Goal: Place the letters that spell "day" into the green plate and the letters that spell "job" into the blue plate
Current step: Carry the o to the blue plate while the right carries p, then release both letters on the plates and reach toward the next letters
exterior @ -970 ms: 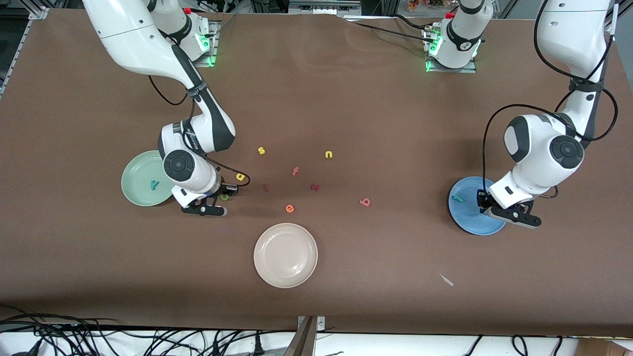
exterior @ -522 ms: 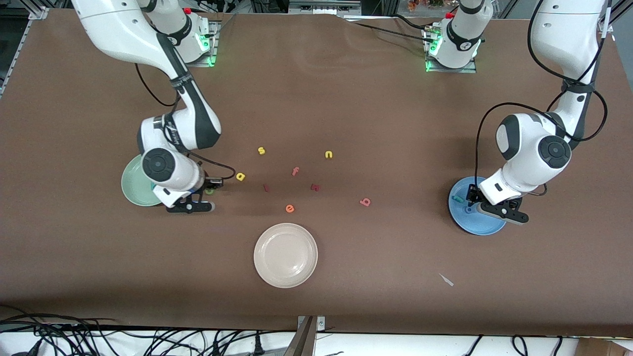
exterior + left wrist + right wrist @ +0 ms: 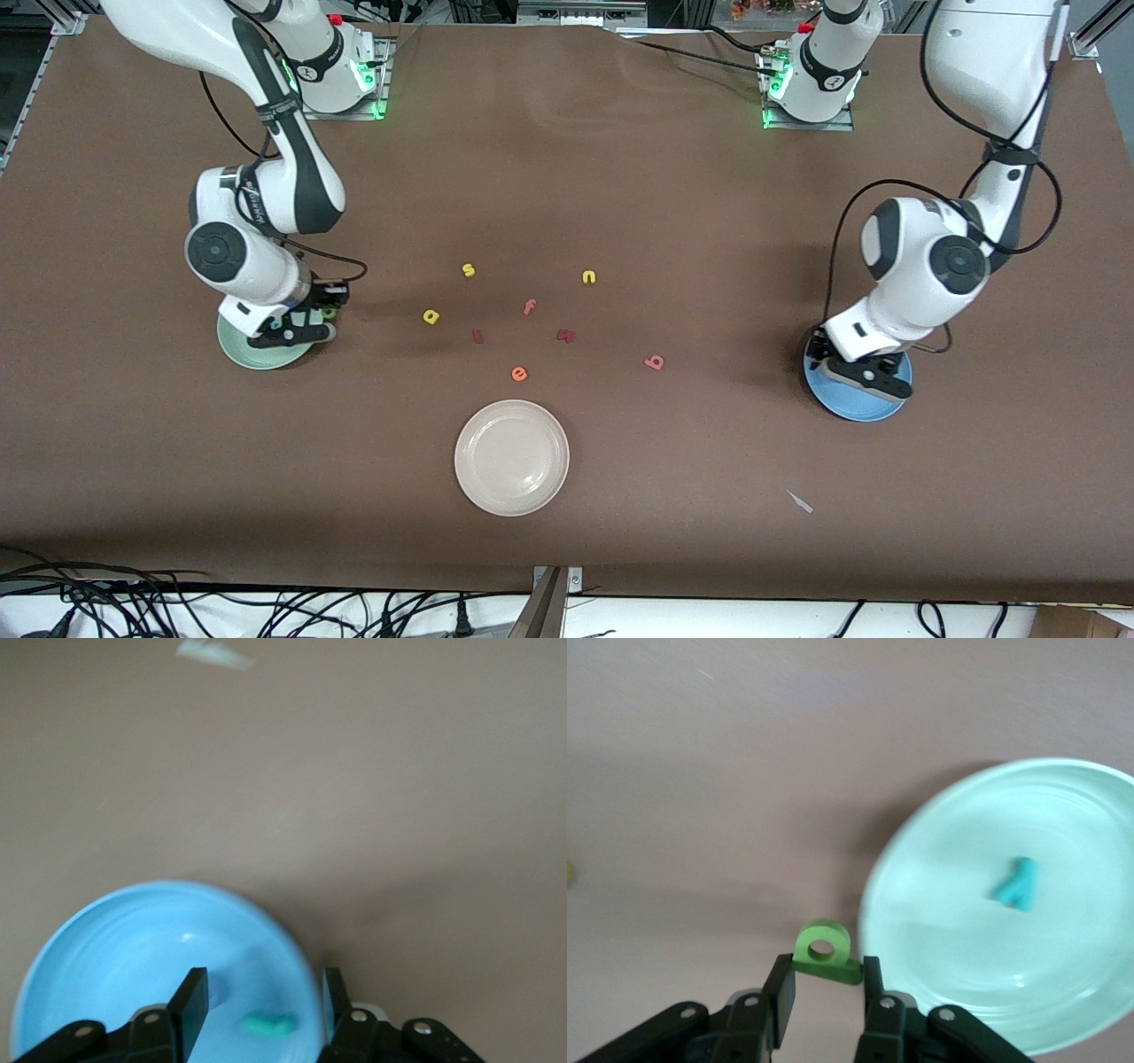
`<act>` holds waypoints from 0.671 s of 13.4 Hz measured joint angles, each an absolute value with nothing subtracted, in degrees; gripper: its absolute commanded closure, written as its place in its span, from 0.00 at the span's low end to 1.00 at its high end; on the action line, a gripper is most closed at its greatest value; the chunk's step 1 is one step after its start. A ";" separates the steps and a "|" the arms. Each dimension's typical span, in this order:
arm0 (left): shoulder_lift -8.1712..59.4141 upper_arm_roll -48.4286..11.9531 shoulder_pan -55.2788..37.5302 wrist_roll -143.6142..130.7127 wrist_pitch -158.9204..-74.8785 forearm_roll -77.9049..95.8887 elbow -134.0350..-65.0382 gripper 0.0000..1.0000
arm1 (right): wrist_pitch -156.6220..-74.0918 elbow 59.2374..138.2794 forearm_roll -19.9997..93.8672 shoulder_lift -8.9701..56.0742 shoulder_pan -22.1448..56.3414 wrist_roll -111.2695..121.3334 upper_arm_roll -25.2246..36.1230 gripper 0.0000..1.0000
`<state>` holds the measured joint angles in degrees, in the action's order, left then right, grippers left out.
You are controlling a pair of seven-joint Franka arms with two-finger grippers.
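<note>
My right gripper (image 3: 326,312) is shut on the dark green "d" (image 3: 826,952) and holds it over the table just beside the rim of the green plate (image 3: 966,930). The teal "y" (image 3: 1017,883) lies in that plate. Over the blue plate (image 3: 115,948), my left gripper (image 3: 261,997) stands open with nothing between its fingers. Below it the teal "j" (image 3: 268,1025) lies in the plate. The blue "o" does not show clearly. The yellow "a" (image 3: 431,316) and the pink "b" (image 3: 655,361) lie on the table between the plates.
A cream-white plate (image 3: 511,457) sits nearer the front camera, mid-table. Loose letters lie scattered around the middle: yellow "s" (image 3: 468,270) and "n" (image 3: 589,277), pink "f" (image 3: 529,307), orange "e" (image 3: 519,374) and two dark red pieces. A pale scrap (image 3: 800,501) lies near the front.
My right gripper carried the "d" from beside the yellow "a" toward the green plate. My left gripper opened over the blue plate and shifted slightly toward the middle of the table.
</note>
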<state>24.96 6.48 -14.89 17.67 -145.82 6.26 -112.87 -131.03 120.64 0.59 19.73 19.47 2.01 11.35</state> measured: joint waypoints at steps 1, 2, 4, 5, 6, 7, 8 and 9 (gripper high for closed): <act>25.00 6.42 -17.36 14.88 -145.84 7.42 -112.07 0.32 | -131.61 121.66 0.59 19.34 19.45 5.50 13.29 0.71; 25.23 6.33 -20.10 11.64 -145.84 9.23 -111.20 0.30 | -131.83 122.16 0.59 19.14 19.38 9.07 15.37 0.64; 26.93 6.19 -25.84 3.71 -145.84 13.12 -109.18 0.28 | -131.87 122.54 0.60 19.17 19.04 14.10 18.39 0.00; 28.55 6.15 -28.39 -0.14 -145.87 13.78 -107.99 0.28 | -131.87 122.65 0.62 19.28 18.78 14.63 18.95 0.00; 30.47 6.15 -30.62 -3.18 -146.04 13.81 -106.60 0.27 | -131.90 122.67 0.65 19.37 18.72 14.62 19.10 0.00; 32.51 6.17 -32.57 -5.54 -146.28 13.81 -105.05 0.27 | -131.97 122.61 0.98 19.34 18.79 14.37 19.01 0.00; 34.48 6.28 -34.19 -7.20 -146.39 13.81 -103.37 0.26 | -131.99 122.38 1.92 19.29 18.95 13.86 18.82 0.00; 36.30 6.60 -35.56 -8.21 -146.43 13.81 -101.76 0.24 | -131.99 122.18 3.43 19.23 19.25 13.33 18.65 0.00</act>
